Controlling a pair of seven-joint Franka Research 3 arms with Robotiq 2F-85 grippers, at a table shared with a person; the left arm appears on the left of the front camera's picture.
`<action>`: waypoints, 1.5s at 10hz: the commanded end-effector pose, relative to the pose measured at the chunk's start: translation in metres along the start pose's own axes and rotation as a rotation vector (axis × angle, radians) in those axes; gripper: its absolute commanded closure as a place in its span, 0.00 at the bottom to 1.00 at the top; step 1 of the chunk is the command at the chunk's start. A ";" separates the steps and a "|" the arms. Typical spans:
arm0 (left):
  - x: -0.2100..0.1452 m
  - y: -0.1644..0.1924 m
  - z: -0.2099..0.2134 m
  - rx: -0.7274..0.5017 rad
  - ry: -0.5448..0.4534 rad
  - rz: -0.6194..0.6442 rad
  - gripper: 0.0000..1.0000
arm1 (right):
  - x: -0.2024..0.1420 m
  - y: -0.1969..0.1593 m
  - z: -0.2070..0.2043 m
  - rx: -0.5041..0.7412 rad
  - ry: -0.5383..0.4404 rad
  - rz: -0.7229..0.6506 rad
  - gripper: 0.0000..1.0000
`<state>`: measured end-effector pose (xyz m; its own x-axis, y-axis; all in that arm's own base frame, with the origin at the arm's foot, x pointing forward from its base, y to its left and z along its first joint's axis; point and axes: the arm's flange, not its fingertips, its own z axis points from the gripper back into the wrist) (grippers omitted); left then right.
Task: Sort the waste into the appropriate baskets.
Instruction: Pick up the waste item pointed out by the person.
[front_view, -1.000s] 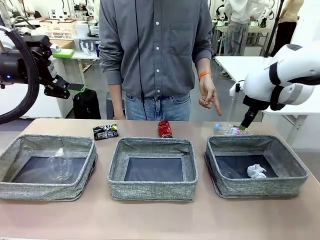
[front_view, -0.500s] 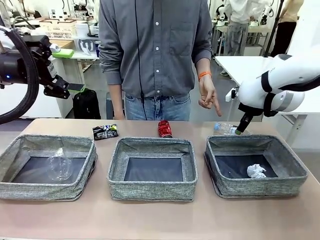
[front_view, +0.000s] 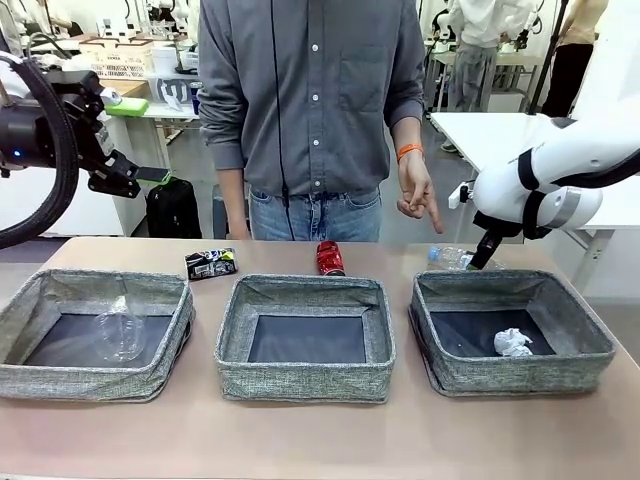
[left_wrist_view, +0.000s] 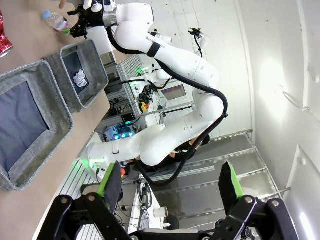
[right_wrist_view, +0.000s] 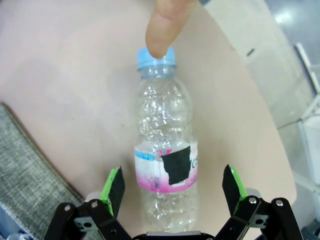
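— Behind the grey woven right-hand basket (front_view: 513, 290), where's my right gripper (right_wrist_view: 172, 186)?
— I see its jaws wide over the clear plastic bottle (right_wrist_view: 161, 135) lying there. My left gripper (left_wrist_view: 171, 182), well apart, is wide too, empty.

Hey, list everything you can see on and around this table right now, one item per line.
Table: one, tan, under everything.
Baskets: three, grey woven, in a row: left basket, middle basket, right basket.
Plastic cup: one, clear, in the left basket.
Paper ball: one, white, in the right basket.
Red can: one, crushed, behind the middle basket.
Black printed wrapper: one, behind the gap between left and middle baskets.
Bottle: one, clear, blue cap, lying behind the right basket.
Person's hand: one, finger pointing down at the bottle.
Left gripper: open, raised at the left.
Right gripper: open, over the bottle.
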<state>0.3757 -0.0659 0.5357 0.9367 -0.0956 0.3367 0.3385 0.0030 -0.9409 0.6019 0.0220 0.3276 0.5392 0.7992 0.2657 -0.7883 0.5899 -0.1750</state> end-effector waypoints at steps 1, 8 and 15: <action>0.000 -0.005 -0.002 -0.015 -0.011 0.008 0.01 | 0.003 -0.006 -0.001 0.006 -0.030 -0.034 0.00; 0.000 -0.005 -0.002 -0.015 -0.011 0.008 0.01 | 0.002 -0.007 -0.005 0.043 -0.039 -0.003 1.00; 0.000 -0.005 -0.002 -0.015 -0.011 0.008 0.01 | -0.002 -0.008 -0.006 0.063 -0.030 0.012 1.00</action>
<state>0.3757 -0.0659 0.5357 0.9367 -0.0955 0.3367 0.3386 0.0030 -0.9409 0.6081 0.0250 0.3284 0.5368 0.7970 0.2768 -0.7943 0.5881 -0.1527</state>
